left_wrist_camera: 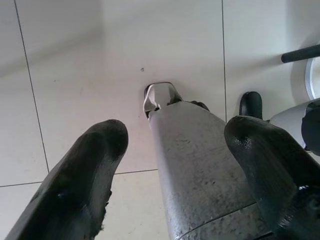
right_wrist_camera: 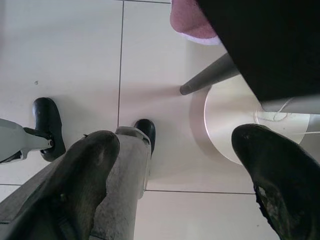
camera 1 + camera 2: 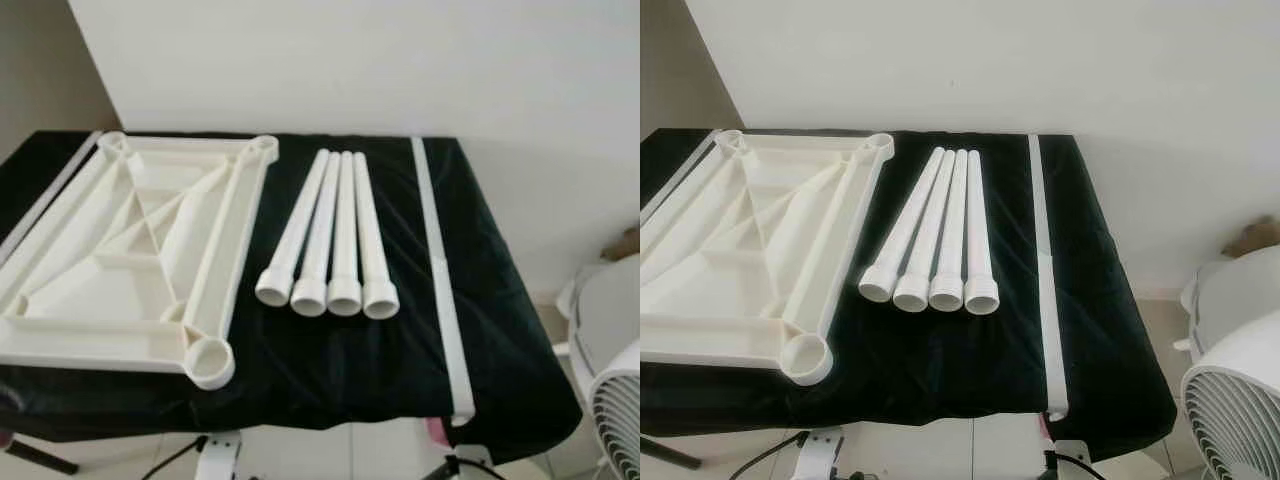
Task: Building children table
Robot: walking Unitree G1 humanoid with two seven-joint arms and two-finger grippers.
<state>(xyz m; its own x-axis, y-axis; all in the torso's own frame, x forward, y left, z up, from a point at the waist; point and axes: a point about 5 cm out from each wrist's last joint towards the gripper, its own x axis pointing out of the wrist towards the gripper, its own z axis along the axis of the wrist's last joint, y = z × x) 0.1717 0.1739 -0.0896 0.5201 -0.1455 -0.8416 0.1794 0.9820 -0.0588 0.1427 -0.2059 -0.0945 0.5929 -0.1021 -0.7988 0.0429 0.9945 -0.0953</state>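
Note:
A white plastic tabletop [image 3: 130, 260] lies upside down on the left of a black-covered table [image 3: 330, 360], ribs up, with round leg sockets at its corners. Several white tube legs [image 3: 335, 235] lie side by side to its right, open ends toward me. My left gripper [image 1: 170, 175] hangs open over the tiled floor, with the robot's silver leg seen between its fingers. My right gripper [image 2: 175, 175] also hangs open above the floor beside the table's edge.
A long white strip [image 3: 440, 270] lies along the cloth right of the legs. Another strip [image 3: 50, 195] runs along the table's left edge. A white fan [image 3: 1235, 400] stands on the floor at the right. A white wall [image 3: 350, 60] stands behind the table.

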